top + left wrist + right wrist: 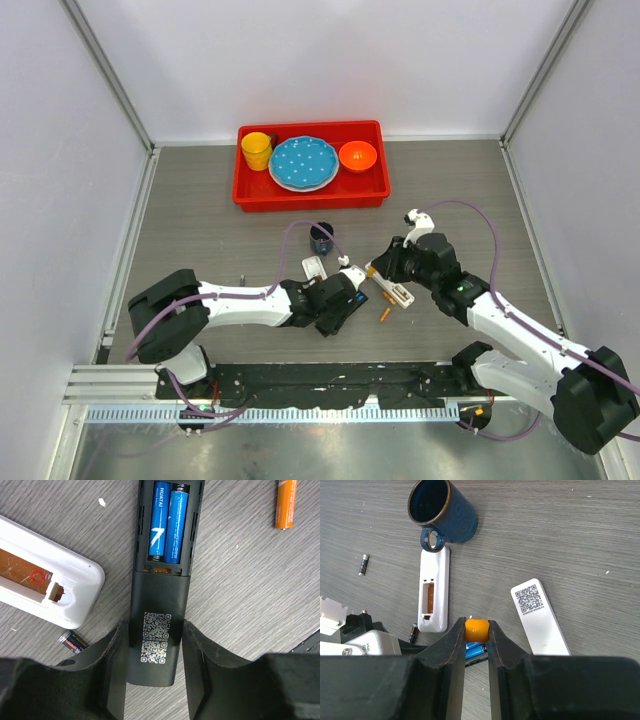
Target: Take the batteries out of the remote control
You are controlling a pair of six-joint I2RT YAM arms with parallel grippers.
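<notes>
Two blue batteries [167, 522] sit side by side in the open bay of the black remote [157, 595]. The remote lies flat near the middle of the table [200, 230], toward its near edge. We find the left gripper [154, 635] clamped on the remote's closed end, one finger against each long side. The right gripper [476, 635] pinches an orange battery [476, 628] between narrow fingers, directly above the cells.

Risk 1: if the held battery slips from the fingers, it may skate across the bay or flick a battery out toward the loose orange battery [286, 502].

Risk 2: upward prying may tilt the remote out of the side clamp.

We cannot see the whole of the held battery, because the right fingers mask part of it. The far end of the remote is cut off in the left wrist view.
</notes>
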